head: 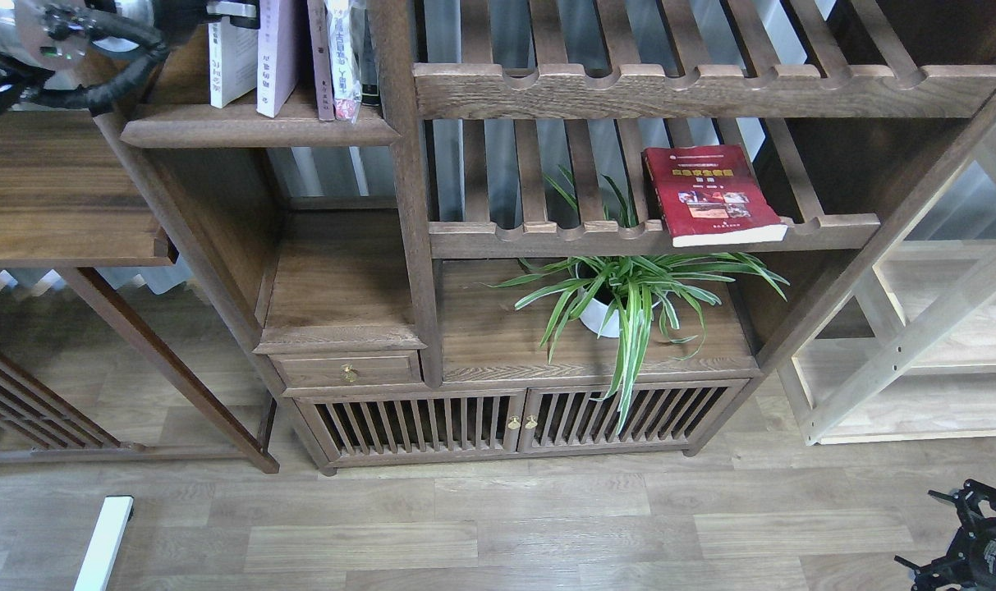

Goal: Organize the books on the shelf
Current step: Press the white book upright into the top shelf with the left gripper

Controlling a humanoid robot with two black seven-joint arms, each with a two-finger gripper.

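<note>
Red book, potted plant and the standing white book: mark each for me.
Red book (711,193), head view, front cover.
Potted plant (600,318), head view, white pot.
White book (231,61), head view, cover face.

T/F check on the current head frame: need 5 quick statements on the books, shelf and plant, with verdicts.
1. The red book lies flat on a slatted rack. True.
2. The red book stands upright among the other books. False: it lies alone on the rack, cover up.
3. Several books stand upright on the solid shelf at upper left. True; a white book and a pale lavender book are among them.
4. The potted plant sits on the floor. False: it sits on the cabinet top, below the red book.
5. The lower cabinet doors are open. False: both slatted doors are shut.
</note>
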